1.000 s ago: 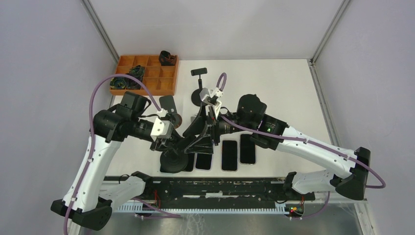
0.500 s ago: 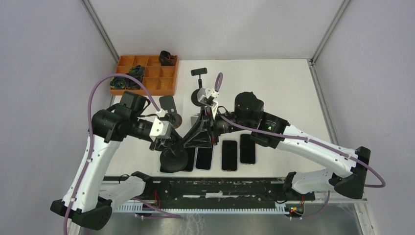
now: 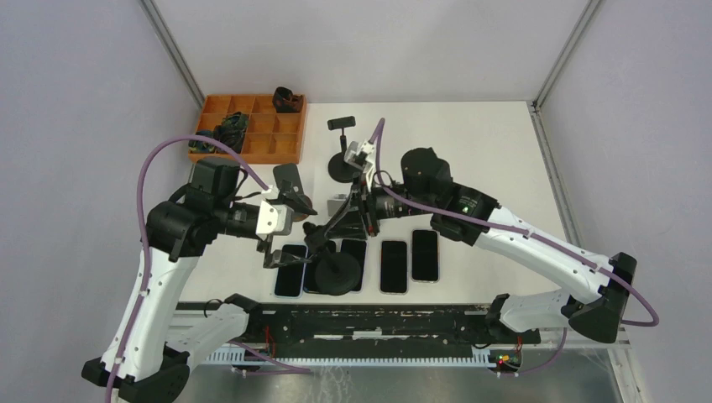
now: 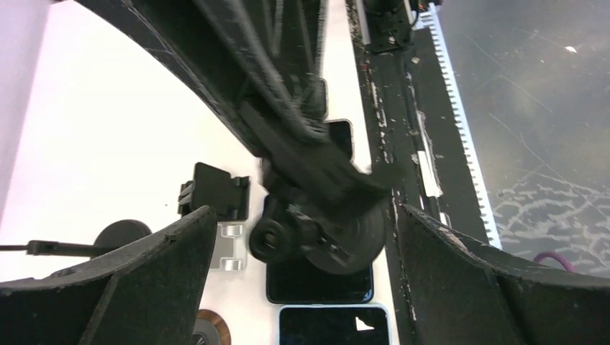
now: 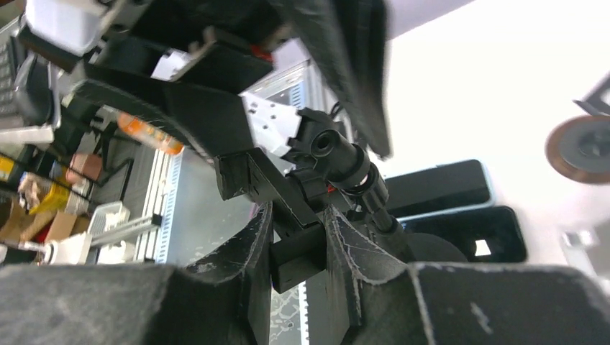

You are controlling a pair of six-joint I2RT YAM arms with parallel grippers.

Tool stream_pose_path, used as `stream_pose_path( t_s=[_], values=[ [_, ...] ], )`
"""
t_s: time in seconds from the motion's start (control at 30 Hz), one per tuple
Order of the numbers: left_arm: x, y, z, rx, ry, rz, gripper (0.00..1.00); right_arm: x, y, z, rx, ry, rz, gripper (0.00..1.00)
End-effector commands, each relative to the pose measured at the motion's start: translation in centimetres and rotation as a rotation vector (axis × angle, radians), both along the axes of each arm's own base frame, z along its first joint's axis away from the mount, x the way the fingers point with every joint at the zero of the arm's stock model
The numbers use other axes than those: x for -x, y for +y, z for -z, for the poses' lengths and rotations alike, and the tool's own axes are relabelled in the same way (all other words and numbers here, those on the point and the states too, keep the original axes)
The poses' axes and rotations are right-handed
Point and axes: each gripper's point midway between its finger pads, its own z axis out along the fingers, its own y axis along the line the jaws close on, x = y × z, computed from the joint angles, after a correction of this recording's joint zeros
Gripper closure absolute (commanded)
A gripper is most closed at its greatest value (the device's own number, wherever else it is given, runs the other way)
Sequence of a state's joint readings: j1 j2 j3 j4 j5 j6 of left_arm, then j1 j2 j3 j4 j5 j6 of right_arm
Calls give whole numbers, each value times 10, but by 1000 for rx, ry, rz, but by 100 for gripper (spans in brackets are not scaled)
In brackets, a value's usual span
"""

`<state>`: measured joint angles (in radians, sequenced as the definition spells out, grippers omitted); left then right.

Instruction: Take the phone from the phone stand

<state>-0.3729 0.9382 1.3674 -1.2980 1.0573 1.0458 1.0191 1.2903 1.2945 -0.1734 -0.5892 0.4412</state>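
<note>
At the table's [image 3: 504, 168] near edge, left of centre, the left gripper [image 3: 290, 228] is seen spread wide, with nothing gripped between its fingers. Just to its right, the stand [image 3: 338, 270] is tipped over a row of phones [image 3: 393, 266]. Its base is nearest and its long axis runs away from the edge. Its upper end is clamped by the right gripper [image 5: 296, 248]. The phones are laid flat, lengthwise near-to-far.

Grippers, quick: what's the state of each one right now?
Left gripper: open, holding nothing.
Right gripper: closed on the black jointed phone stand.
</note>
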Motion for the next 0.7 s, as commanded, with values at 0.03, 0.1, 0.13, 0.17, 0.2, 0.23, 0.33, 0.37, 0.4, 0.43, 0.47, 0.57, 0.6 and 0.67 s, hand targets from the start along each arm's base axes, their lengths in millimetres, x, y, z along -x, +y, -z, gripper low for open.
stream_pose_path(
  t_s=[0.03,0.1,0.13,0.17,0.2,0.23,0.33,0.37,0.4,0.43,0.47,0.57,0.6,0.67],
  values=[
    [-21,-1,-19,23,-7,-135,0,-45,-46,-94,-224,-123,193,100],
    [-27,1,-23,14,1,-178,0,-62,-64,-105,-238,-137,263,100],
    [-30,2,-24,11,13,-202,0,-72,-73,-110,-237,-148,304,100],
    [-34,3,-24,6,23,-226,0,-82,-82,-114,-235,-167,346,100],
    [-37,4,-24,1,33,-250,0,-95,-90,-115,-221,-178,394,100],
    [-41,5,-22,-9,52,-281,0,-107,-98,-115,-204,-190,444,100],
    [-60,8,-19,-36,91,-377,0,-145,-119,-110,-149,-216,579,100],
    [-66,9,-18,-41,102,-408,0,-157,-125,-106,-144,-214,608,100],
    [-72,10,-17,-47,109,-437,0,-168,-131,-102,-139,-213,636,100],
    [-76,11,-17,-52,113,-456,0,-184,-141,-97,-127,-215,683,100],
    [-79,12,-16,-55,116,-472,0,-195,-147,-91,-113,-224,716,100],
    [-88,14,-13,-56,122,-525,0,-230,-172,-68,-103,-228,815,100],
    [-91,16,-10,-65,124,-543,0,-237,-176,-61,-110,-230,825,100],
    [-95,18,-5,-82,132,-564,0,-256,-185,-42,-100,-236,858,100]
  ],
)
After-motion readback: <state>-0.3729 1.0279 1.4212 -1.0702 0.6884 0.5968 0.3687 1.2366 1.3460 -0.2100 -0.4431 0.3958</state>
